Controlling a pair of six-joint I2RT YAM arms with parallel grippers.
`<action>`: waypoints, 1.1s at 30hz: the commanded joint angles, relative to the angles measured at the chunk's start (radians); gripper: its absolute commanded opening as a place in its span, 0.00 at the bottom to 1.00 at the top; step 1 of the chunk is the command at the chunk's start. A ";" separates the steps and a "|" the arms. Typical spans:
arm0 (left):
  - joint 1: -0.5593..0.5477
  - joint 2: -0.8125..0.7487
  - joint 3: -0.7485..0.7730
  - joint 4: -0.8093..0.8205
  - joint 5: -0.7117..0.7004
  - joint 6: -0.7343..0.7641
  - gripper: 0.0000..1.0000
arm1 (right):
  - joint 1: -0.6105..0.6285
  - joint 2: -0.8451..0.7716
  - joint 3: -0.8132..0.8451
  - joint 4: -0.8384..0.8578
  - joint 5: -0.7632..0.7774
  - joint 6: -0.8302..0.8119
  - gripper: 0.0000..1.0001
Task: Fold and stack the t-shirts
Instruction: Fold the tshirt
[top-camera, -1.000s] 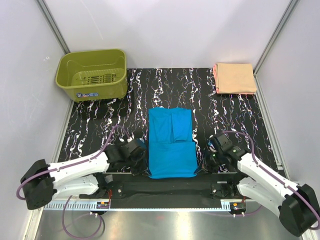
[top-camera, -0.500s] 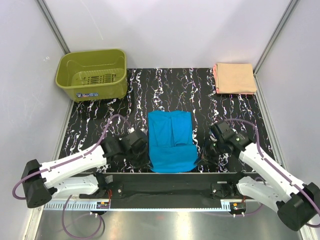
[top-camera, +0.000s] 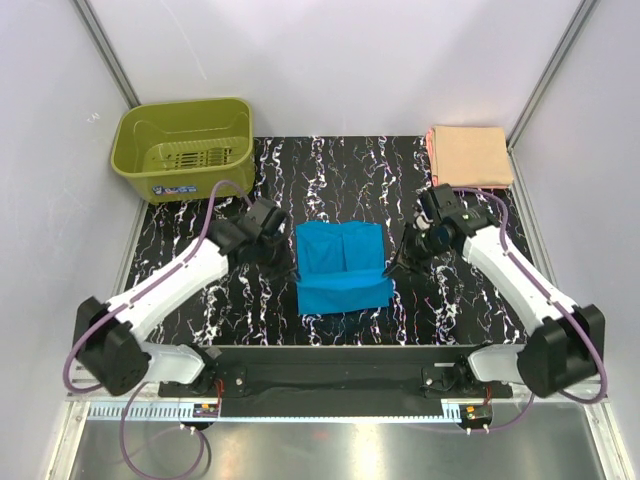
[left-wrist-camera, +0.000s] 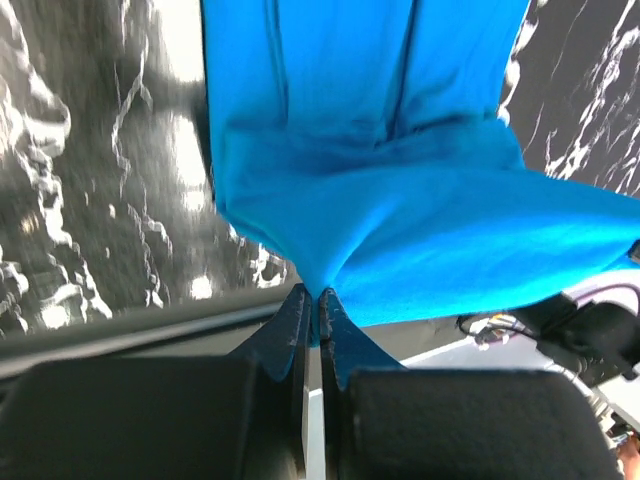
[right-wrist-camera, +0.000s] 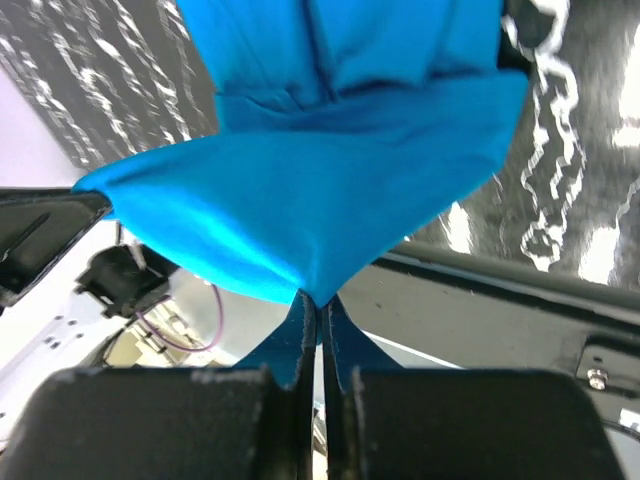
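Quick count first: two shirts, one basket, two arms. The bright turquoise-blue cloth t-shirt (top-camera: 343, 258) sits in the middle of the black white-veined marbled table (top-camera: 460, 305). The pale peach-orange cloth t-shirt (top-camera: 470, 156) is already a neat folded rectangle in the far right corner, right up against the table's far and right edges. The olive-green plastic basket (top-camera: 200, 180) is parked in the far left corner, well apart from both shirts.

Both arms are on the blue one. The left gripper (left-wrist-camera: 318, 300) has its fingers pressed together on a pinch of blue cloth at the shirt's left side. The right gripper (right-wrist-camera: 320, 305) is doing the same on the right side, fingers squeezed tight with a fold of cloth coming out between them. From the top, the two pinched corners sit about halfway along the shirt. The cloth between them runs as a raised edge doubled over the rest, with a lower layer peeking out on the near side.

For room, bare marbled surface shows on every side of the blue shirt. There's a wide strip on the left toward the basket, another on the right, a band at the far side, and a strip before the black rail (top-camera: 340, 365) at the near edge. The peach shirt is near the right arm's wrist but not touching it.
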 joint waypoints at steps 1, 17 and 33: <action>0.064 0.053 0.107 0.033 0.063 0.112 0.00 | -0.039 0.067 0.096 0.032 -0.069 -0.067 0.00; 0.288 0.389 0.382 0.084 0.257 0.254 0.00 | -0.140 0.383 0.361 0.061 -0.172 -0.118 0.00; 0.377 0.769 0.730 0.113 0.223 0.292 0.26 | -0.231 0.803 0.620 0.257 -0.242 -0.093 0.13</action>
